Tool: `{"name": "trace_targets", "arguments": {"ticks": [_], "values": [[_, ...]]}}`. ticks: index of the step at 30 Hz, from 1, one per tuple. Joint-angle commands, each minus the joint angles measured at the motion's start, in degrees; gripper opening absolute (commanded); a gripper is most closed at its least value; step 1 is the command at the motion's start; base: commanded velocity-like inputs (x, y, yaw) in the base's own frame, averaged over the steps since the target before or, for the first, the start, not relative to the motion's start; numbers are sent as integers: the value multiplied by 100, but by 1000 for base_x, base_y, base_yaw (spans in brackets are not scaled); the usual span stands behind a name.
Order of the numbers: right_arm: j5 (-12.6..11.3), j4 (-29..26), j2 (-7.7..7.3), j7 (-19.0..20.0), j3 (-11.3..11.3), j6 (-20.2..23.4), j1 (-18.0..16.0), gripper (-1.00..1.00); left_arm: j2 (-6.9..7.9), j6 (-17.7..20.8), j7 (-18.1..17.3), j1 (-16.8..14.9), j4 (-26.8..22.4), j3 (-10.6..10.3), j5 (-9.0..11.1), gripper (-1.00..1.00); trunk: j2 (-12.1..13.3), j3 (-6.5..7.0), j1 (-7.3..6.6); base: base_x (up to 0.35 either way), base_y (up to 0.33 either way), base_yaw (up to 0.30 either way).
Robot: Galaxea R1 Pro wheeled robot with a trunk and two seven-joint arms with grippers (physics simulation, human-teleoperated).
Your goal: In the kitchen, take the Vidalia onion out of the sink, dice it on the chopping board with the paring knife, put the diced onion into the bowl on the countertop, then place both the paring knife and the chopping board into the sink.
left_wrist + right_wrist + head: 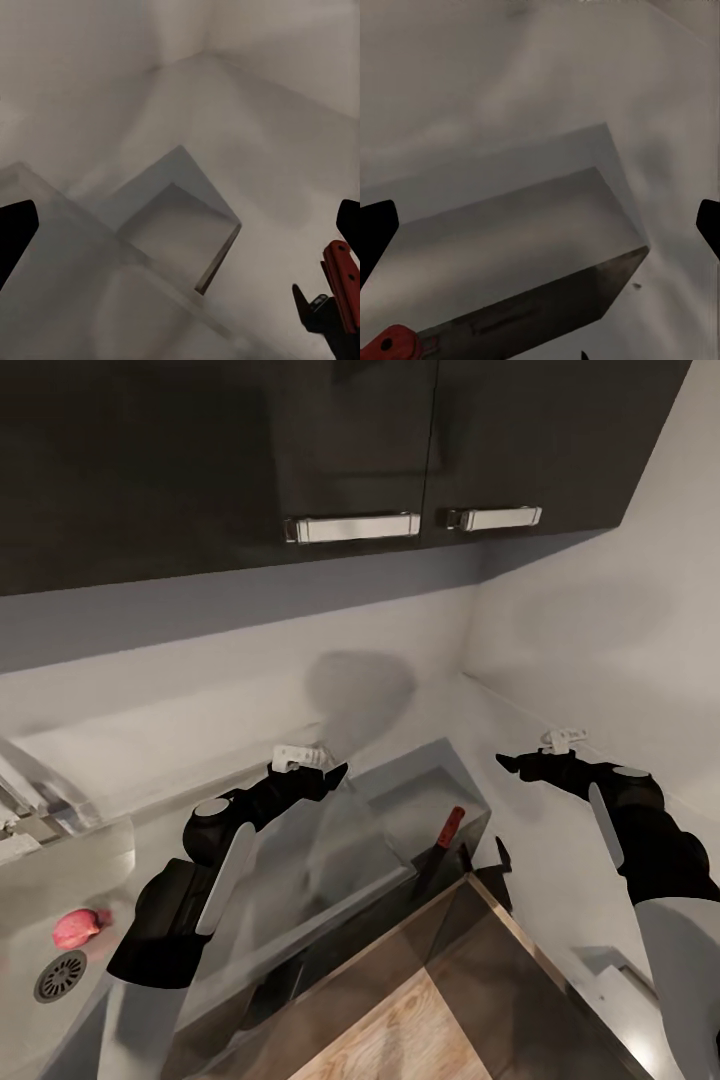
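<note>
Over the long grey countertop: 2 black grippers, left and right, both spread apart, empty.
Left of countertop, in steel sink: pinkish-red rounded Vidalia onion; on countertop, red-handled dark-bladed paring knife.

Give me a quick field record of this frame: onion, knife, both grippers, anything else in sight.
onion: Vidalia onion lying in the sink beside the drain, not held
knife: paring knife with red handle, at the end of the countertop, near its front edge, not held
left gripper: left gripper open, empty, above the countertop
right gripper: right gripper open, empty, near the corner wall
overhead: dark cabinets with two bar handles
</note>
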Motion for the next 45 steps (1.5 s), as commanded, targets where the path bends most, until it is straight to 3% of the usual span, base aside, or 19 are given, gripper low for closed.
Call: {"name": "trace_targets", "arguments": {"ticks": [1,10,12,16,22,32,36,39,43,44,45], "values": [[6,-6,0,30,-8,32,-5,100,-3,35,-11,-5,-5,5,14,100,-11,-11,4,38,-27,0],[17,7,10,-52,3,34,-3,100,-3,35,-11,-5,6,0,14,100,-11,-11,4,9,-7,0],[22,18,17,-212,5,33,-2,100,-3,35,-11,-5,10,-2,14,100,-11,-11,4,0,0,0],[23,121,45,-993,78,27,-1,100,-3,35,-11,-5,10,-3,14,100,-11,-11,4,0,0,0],[21,156,55,-1315,246,63,1,100,-3,35,-11,-5,13,-3,14,100,-11,-11,4,0,0,0],[-5,131,196,-1406,426,288,-3,100,-3,36,-11,-5,10,2,14,100,-11,-11,4,0,0,0],[23,48,193,-1251,629,284,-4,100,-3,38,-11,-5,12,1,14,100,-11,-11,4,0,0,0],[189,-218,70,-992,997,293,-3,100,-3,36,-11,-5,26,-4,14,100,-11,-11,4,0,0,0],[413,-384,-270,-381,1257,292,1,100,-3,35,-11,-5,42,-9,14,100,-11,-11,4,0,0,0],[456,-430,-373,-43,1297,285,0,100,-3,35,-11,-5,44,-10,14,100,-11,-11,4,0,0,0],[505,-494,-548,571,1334,278,2,100,-3,35,-11,-5,46,-11,14,100,-11,-11,4,0,0,0]]}}
